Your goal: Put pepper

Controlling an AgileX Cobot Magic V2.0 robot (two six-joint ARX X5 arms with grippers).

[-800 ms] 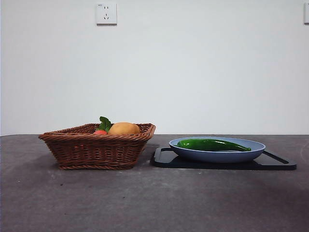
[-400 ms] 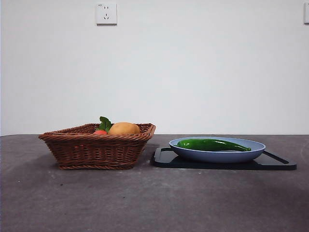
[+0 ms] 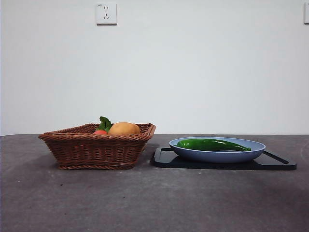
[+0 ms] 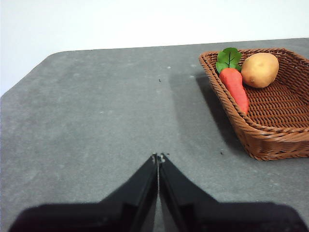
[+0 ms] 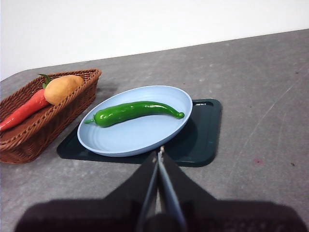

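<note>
The green pepper [image 3: 212,144] lies lengthwise in the blue plate [image 3: 217,155], which sits on a black tray [image 3: 166,159]. In the right wrist view the pepper [image 5: 133,111] lies across the plate [image 5: 140,137]. My right gripper [image 5: 158,152] is shut and empty, held back from the plate's near rim. My left gripper [image 4: 158,157] is shut and empty over bare table, apart from the wicker basket [image 4: 270,140]. Neither gripper shows in the front view.
The wicker basket [image 3: 96,147] stands left of the tray and holds a round orange-tan fruit [image 3: 124,128] and a red one with green leaves [image 4: 234,86]. The black tray [image 5: 203,140] borders the basket [image 5: 34,130]. A wall stands behind the table.
</note>
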